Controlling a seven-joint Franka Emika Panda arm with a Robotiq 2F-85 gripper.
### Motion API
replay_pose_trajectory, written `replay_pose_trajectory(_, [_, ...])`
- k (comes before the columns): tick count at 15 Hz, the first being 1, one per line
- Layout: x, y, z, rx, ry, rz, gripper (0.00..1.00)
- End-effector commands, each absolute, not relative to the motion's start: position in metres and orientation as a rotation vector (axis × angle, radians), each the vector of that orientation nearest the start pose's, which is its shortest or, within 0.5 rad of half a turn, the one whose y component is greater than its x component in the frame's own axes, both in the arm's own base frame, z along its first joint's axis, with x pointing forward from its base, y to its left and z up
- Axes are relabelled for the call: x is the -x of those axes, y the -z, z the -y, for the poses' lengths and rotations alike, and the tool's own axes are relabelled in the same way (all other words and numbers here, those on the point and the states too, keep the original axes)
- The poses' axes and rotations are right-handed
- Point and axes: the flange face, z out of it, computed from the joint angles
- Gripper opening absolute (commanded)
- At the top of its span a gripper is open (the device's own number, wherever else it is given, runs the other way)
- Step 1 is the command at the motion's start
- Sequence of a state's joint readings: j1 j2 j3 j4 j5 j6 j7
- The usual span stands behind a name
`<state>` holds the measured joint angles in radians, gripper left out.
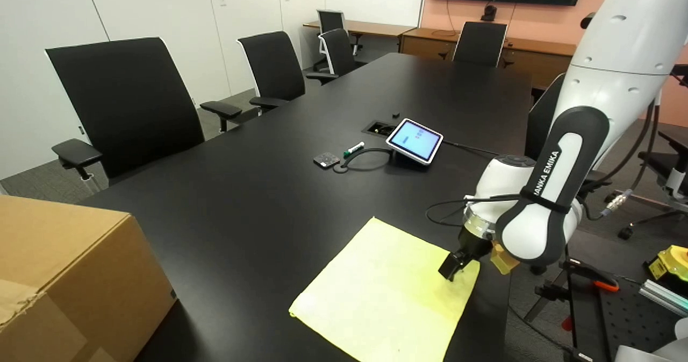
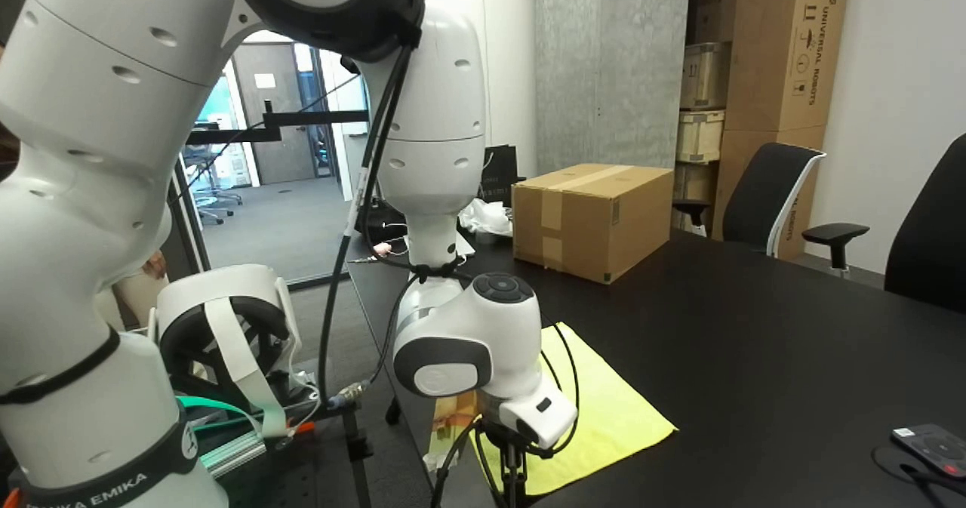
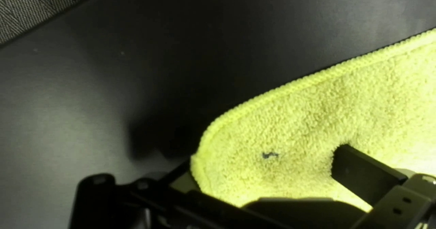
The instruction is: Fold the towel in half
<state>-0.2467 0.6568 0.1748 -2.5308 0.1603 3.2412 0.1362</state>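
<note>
The pale yellow towel (image 1: 376,292) lies spread flat on the black table. It also shows in an exterior view (image 2: 611,432), partly hidden by the arm. My gripper (image 1: 450,277) points down at the towel's corner nearest the robot. In the wrist view my gripper (image 3: 265,161) is open, its fingers wide apart around that rounded corner. The right finger's tip presses into the towel (image 3: 306,120). The left finger's tip is hidden behind the towel's edge at the corner. A small dark mark shows on the cloth between the fingers.
A brown cardboard box (image 1: 80,276) stands on the table, also visible in an exterior view (image 2: 581,221). A small tablet (image 1: 415,140), a green marker (image 1: 353,149) and a small dark square device (image 1: 326,160) lie farther along. The table edge (image 1: 508,308) is close beside the gripper.
</note>
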Motion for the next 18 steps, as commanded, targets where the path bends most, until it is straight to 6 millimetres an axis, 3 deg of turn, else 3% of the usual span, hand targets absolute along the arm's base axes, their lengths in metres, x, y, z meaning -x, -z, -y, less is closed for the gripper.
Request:
replay_pose_trajectory(1, [-0.411,-0.061,0.031,2.965,0.086,-0.633,0.90])
replay_pose_trajectory(5, [-0.416,-0.075,0.029,2.967,0.101,-0.630,0.79])
replay_pose_trajectory(9, [-0.420,-0.085,0.024,2.968,0.079,-0.613,0.84])
replay_pose_trajectory(14, [-0.420,-0.080,0.021,2.968,0.003,-0.600,0.74])
replay_pose_trajectory(18, [-0.416,-0.075,0.023,2.968,-0.055,-0.606,0.43])
